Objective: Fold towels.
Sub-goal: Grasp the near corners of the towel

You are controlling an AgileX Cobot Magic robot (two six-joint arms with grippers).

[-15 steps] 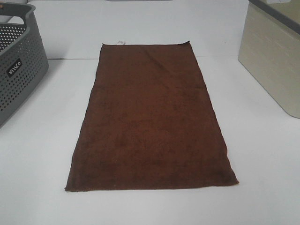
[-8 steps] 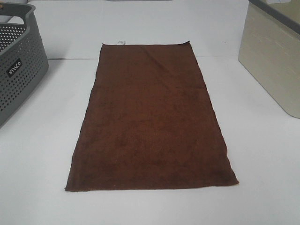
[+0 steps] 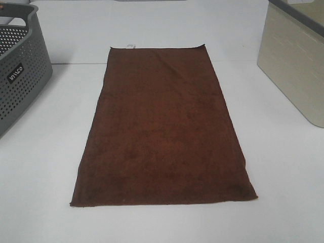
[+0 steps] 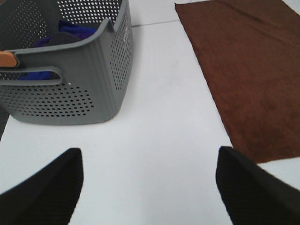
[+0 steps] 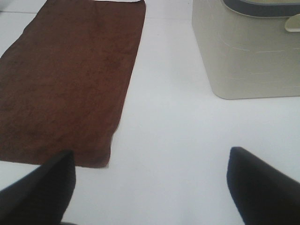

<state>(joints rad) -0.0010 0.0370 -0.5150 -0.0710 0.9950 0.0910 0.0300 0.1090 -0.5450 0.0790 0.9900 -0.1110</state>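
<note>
A dark reddish-brown towel (image 3: 162,126) lies flat and unfolded in the middle of the white table, its long side running front to back, with a small white tag (image 3: 130,46) at its far short edge. It also shows in the left wrist view (image 4: 253,70) and in the right wrist view (image 5: 65,75). My left gripper (image 4: 150,187) is open and empty, over bare table to the left of the towel's near corner. My right gripper (image 5: 150,187) is open and empty, over bare table to the right of the towel's near corner. Neither gripper shows in the exterior high view.
A grey perforated basket (image 3: 20,71) stands at the far left; in the left wrist view (image 4: 70,84) it holds blue cloth. A beige bin (image 3: 296,61) with a grey rim stands at the far right, also in the right wrist view (image 5: 248,51).
</note>
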